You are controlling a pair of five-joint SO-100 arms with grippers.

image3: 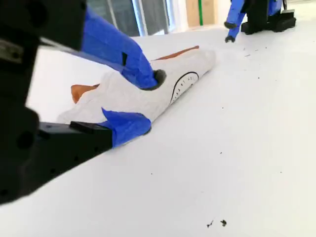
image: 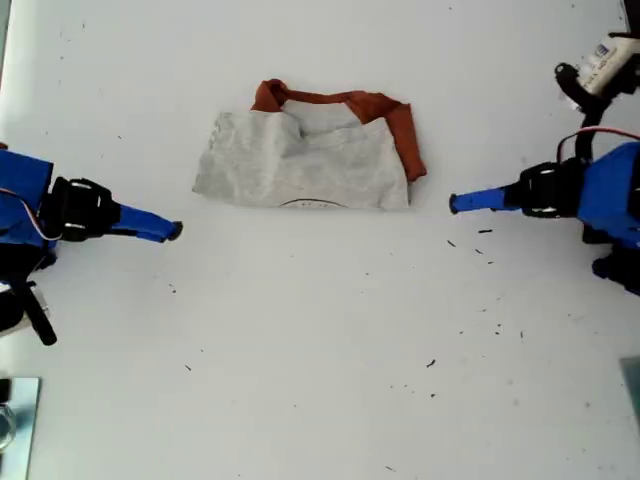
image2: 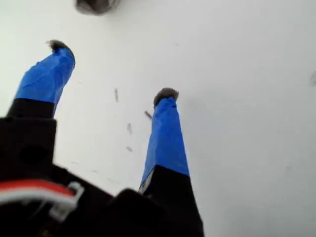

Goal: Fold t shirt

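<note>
The t shirt (image: pixel 300 160) lies folded into a rough rectangle on the white table (image: pixel 320 350), at the middle of the exterior view's far half. Its grey body faces up, and rust-orange cloth shows along the far edge and the exterior view's right edge. My second gripper (image: pixel 172 231) is partly closed just off the shirt on the exterior view's left. In the second wrist view, this gripper (image3: pixel 152 101) holds nothing, with the shirt (image3: pixel 192 66) behind it. My first gripper (image: pixel 455 203) is at the exterior view's right of the shirt. The first wrist view shows it (image2: pixel 112 70) open over bare table.
Dark specks (image: pixel 430 363) dot the table nearer the exterior view's lower right. A white and black device (image: pixel 605 65) sits at the exterior view's top right corner. A metal plate (image: pixel 15 420) lies at its bottom left corner.
</note>
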